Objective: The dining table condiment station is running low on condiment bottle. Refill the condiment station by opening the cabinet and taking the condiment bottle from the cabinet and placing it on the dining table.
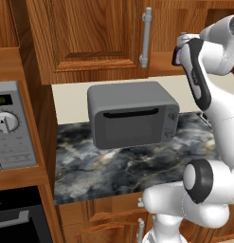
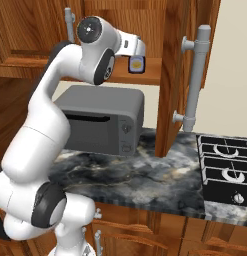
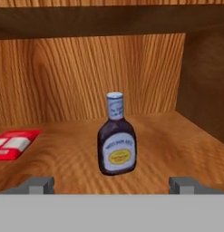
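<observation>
Standing upright on the wooden shelf of the cabinet (image 2: 175, 60), the condiment bottle (image 3: 116, 138) sits centred just beyond the hand (image 3: 112, 185), whose fingertips (image 3: 38, 185) are spread wide on either side, holding nothing. A flat red packet (image 3: 13, 144) lies on the shelf to the left. Below the cabinet, a grey microwave (image 1: 131, 114) rests on the marbled tabletop (image 1: 113, 166).

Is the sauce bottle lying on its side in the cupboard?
No, the condiment bottle stands upright on the cabinet shelf, blue cap on top.
</observation>
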Robot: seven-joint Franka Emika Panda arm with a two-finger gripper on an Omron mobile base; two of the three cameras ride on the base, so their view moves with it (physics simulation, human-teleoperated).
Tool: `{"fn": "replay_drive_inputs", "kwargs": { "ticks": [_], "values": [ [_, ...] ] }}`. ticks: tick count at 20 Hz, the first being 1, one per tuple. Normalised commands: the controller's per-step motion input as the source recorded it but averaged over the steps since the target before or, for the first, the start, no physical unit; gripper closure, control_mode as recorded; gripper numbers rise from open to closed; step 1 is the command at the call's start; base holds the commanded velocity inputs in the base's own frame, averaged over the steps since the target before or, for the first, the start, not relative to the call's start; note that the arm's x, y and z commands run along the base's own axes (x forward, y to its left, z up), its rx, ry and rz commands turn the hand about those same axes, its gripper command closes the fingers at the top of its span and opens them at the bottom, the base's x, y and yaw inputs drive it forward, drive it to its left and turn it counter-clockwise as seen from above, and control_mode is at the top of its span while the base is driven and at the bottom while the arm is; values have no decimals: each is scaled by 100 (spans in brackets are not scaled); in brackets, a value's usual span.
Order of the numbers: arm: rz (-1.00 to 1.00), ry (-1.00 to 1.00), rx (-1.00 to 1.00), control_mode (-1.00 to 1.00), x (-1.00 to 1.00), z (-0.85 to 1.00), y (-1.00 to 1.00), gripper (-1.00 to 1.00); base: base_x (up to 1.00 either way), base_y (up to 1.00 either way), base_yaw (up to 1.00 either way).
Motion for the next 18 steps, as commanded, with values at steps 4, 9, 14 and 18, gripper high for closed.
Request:
{"fn": "replay_drive_inputs", "kwargs": {
  "ticks": [4, 9, 14, 18],
  "values": [
    [1, 0, 0, -100, 31, -4, -13, -100, 0, 0, 0],
    [1, 0, 0, -100, 30, -6, -4, -100, 0, 0, 0],
    [0, 0, 0, -100, 34, -6, 0, -100, 0, 0, 0],
    [0, 0, 0, -100, 37, -2, 0, -100, 0, 0, 0]
  ]
}}
